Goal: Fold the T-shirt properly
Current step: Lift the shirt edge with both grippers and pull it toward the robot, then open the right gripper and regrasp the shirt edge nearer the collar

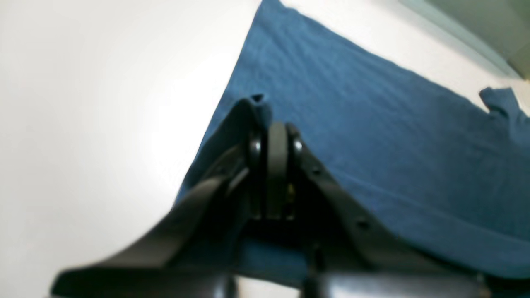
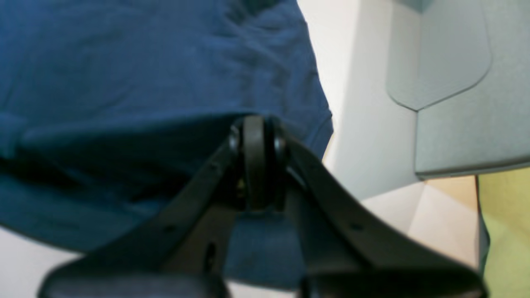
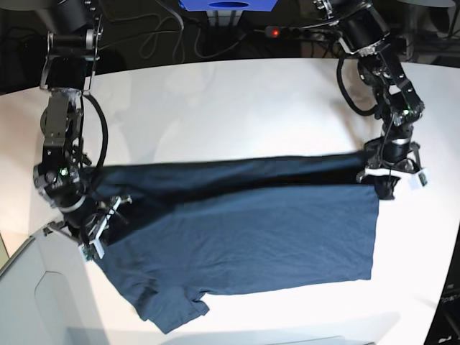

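The dark navy T-shirt lies spread across the white table, with a long strip along its far edge doubled over. One sleeve sticks out at the near left. My left gripper is at the shirt's far right corner, shut on the fabric. In the left wrist view the closed fingers pinch a fold of the cloth. My right gripper is at the shirt's left end, shut on the fabric. The right wrist view shows its closed fingers against the cloth. The neckline label is hidden.
The white table extends beyond the shirt on all sides. Cables and a power strip lie at the back edge. A pale grey panel stands off the table's near left corner and also shows in the right wrist view.
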Tool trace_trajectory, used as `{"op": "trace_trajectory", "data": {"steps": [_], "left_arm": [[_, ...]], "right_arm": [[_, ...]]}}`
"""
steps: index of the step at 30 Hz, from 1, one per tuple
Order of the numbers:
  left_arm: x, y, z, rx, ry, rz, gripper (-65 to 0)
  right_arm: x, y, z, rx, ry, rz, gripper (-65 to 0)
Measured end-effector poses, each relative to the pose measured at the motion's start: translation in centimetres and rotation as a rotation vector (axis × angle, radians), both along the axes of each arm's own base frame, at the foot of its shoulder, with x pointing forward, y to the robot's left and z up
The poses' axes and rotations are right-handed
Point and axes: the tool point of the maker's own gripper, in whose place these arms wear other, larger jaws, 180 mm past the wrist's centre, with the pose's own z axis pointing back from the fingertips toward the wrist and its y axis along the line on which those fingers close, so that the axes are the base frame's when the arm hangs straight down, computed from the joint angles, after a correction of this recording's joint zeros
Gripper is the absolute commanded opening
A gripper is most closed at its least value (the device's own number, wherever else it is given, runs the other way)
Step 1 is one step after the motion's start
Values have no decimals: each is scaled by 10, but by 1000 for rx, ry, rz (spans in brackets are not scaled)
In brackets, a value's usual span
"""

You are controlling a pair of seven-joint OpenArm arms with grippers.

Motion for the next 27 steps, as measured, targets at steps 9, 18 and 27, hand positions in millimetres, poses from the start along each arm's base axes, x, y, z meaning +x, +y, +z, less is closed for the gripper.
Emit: {"op": "trace_trajectory", "data": {"steps": [9, 18, 27], "left_arm": [[16, -2, -14, -53, 20, 7, -650], [29, -2, -8, -68, 0, 8, -650], [28, -1, -3, -53, 15, -5, -338]], "right_arm": [[8, 3, -21, 49, 31, -4, -648], [8, 1, -26, 47, 47, -10, -599], [7, -3, -19, 31, 31, -7, -233]]}}
